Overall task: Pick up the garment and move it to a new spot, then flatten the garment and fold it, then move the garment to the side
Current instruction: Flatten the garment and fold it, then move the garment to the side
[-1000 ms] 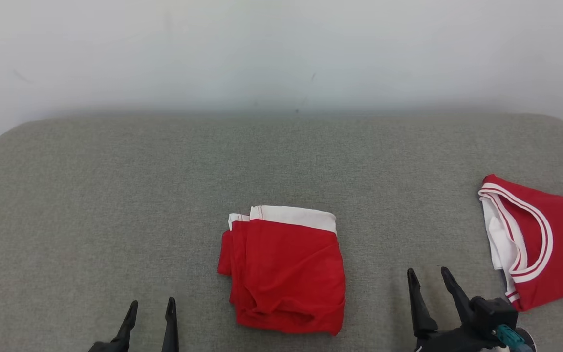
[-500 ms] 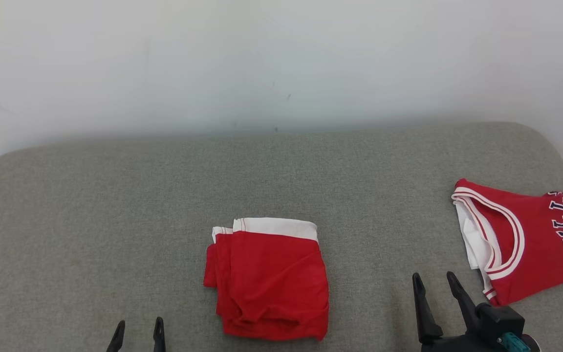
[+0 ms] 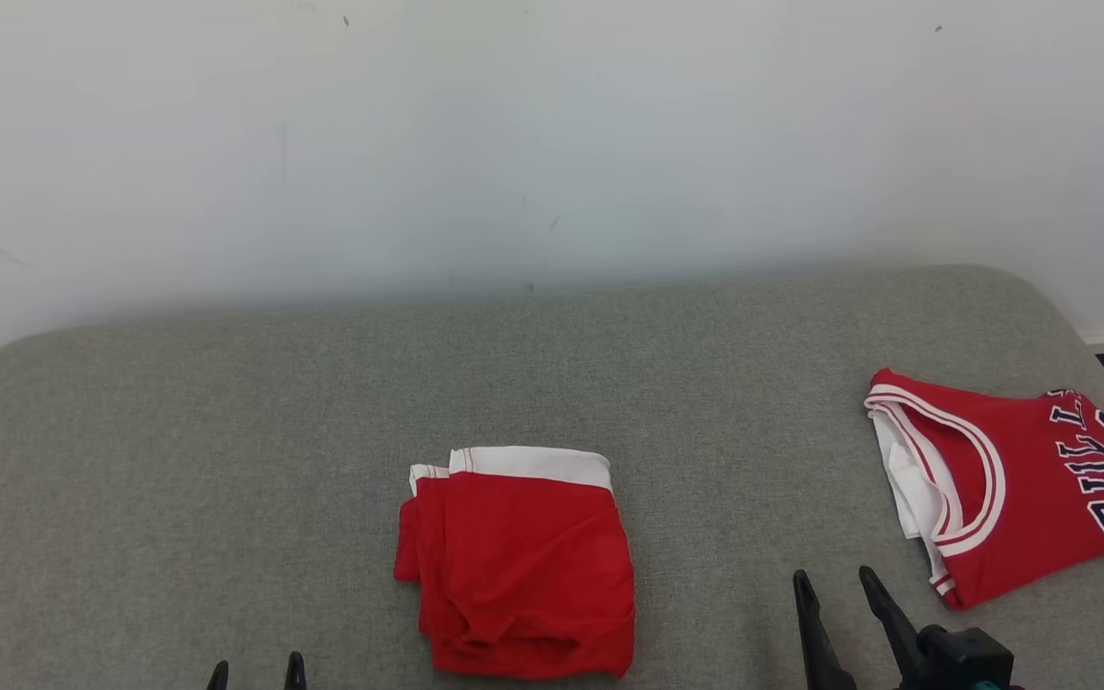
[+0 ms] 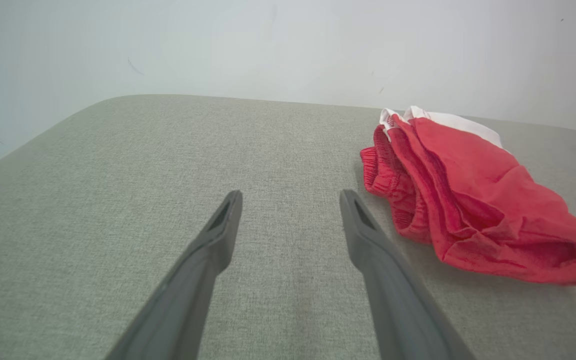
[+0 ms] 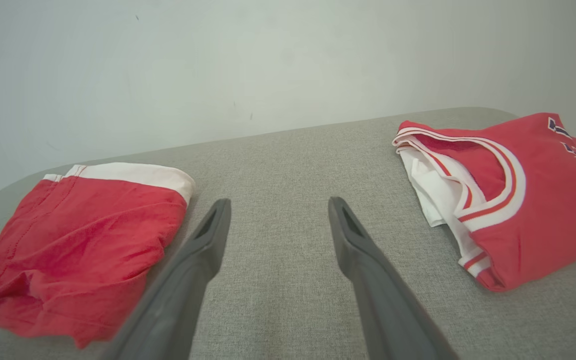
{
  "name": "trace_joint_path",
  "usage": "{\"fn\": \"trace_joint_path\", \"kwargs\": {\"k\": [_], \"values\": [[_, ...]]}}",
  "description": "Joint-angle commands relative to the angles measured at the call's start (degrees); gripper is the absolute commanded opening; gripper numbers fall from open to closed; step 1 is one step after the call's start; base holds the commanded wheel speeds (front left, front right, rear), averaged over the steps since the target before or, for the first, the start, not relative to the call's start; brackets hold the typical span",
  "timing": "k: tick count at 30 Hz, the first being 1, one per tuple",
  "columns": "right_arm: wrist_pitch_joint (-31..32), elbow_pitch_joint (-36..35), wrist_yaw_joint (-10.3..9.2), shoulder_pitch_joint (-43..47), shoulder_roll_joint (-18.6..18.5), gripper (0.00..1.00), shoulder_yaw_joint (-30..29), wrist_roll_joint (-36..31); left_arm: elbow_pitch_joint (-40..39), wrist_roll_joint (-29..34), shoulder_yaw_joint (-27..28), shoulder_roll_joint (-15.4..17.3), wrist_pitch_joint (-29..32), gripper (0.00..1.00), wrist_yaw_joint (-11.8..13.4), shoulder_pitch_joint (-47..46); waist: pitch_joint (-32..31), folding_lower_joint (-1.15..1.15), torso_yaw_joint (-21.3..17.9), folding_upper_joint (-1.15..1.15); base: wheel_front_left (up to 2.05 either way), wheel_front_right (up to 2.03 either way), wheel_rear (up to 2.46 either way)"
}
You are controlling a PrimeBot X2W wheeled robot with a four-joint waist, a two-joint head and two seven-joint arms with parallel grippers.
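At the near edge of the grey cushion point(image 3: 226, 412), both claws are seen released and empty: the left gripper point(image 3: 255, 677) is cut down to two fingertips at the bottom of the head view, and the right gripper point(image 3: 834, 577) is set lower there than a second ago. Because wall, cushion and clothing have all slid down and leftward together, a raised and turned head is judged, not shifted cloth. Just beyond and between the claws, the red shorts point(image 3: 523, 565) are left untouched in a compact fold, white band away from the robot. The folding is therefore taken as done, with the move to the side yet to be made. In the left wrist view their stacked layers and a gathered red edge are exposed, where the head view gives a flat patch. Farther right, well apart, a red jersey point(image 3: 1022, 489) is laid; more of its lettering has been brought into the head view, while its white inner layer is better shown from the right wrist. Behind, the pale wall point(image 3: 552, 144) is met.
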Motion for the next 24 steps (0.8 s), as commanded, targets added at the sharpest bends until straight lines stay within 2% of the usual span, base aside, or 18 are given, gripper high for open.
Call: {"fn": "trace_joint_path", "kwargs": {"k": [1, 14, 24], "values": [[0.0, 0.0, -0.16, 0.4, 0.0, 1.0, 0.1, 0.2, -0.3, 0.4, 0.2, 0.0, -0.2, 1.0, 0.2, 0.8, 0.0, 0.01, 0.0, 0.0, 0.0, 0.0, 0.0], [0.0, 0.3, -0.16, 0.4, 0.1, 1.0, 0.6, 1.1, 0.0, 0.0, -0.7, 0.0, -0.2, 1.0, 0.2, 0.4, 1.3, 0.01, 1.2, 0.0, 0.0, 0.0, 0.0], [0.0, 3.1, -0.16, -2.9, 0.0, 1.0, 6.3, 3.9, 0.0, -0.1, -3.1, 0.0, -0.2, 1.0, 0.2, -1.3, 4.2, 0.01, 4.3, 0.0, 0.0, 0.0, 0.0]]}}
